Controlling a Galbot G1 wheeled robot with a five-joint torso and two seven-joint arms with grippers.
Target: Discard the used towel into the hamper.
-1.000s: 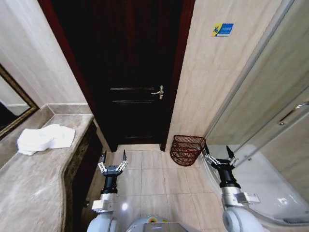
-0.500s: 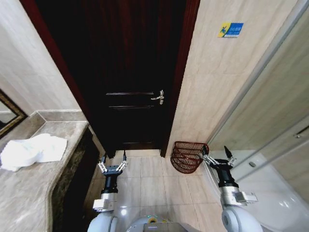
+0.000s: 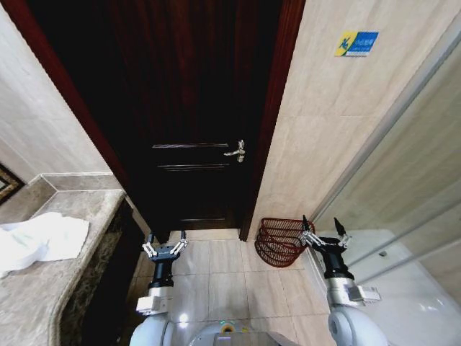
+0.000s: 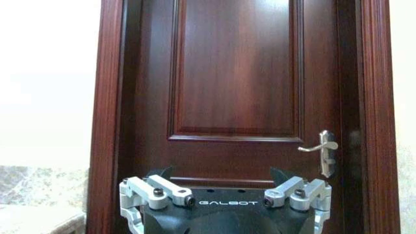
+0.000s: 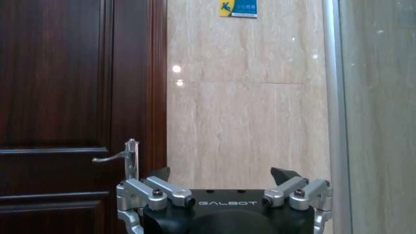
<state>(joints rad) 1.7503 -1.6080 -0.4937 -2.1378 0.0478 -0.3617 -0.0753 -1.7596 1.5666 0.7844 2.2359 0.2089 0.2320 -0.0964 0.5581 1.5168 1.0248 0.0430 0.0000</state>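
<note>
The used towel [image 3: 37,241] is white and lies crumpled on the marble counter [image 3: 50,303] at the far left. The hamper [image 3: 282,241], a small dark reddish-brown open-weave basket, stands on the floor against the wall, right of the door. My left gripper [image 3: 168,238] is held high over the floor tiles, open and empty, between counter and hamper; it faces the door in the left wrist view [image 4: 219,171]. My right gripper [image 3: 323,223] hangs just right of the hamper, open and empty; it faces the tiled wall in the right wrist view [image 5: 221,171].
A dark wooden door [image 3: 194,108] with a metal handle [image 3: 235,151] stands shut straight ahead. The glass shower enclosure [image 3: 403,216] runs along the right. A mirror frame [image 3: 6,184] edges the left. Beige floor tiles [image 3: 230,274] lie between counter and hamper.
The whole picture has shifted: the camera has moved forward, so the towel and counter sit further left and the door looms larger. Both grippers keep the same open pose.
</note>
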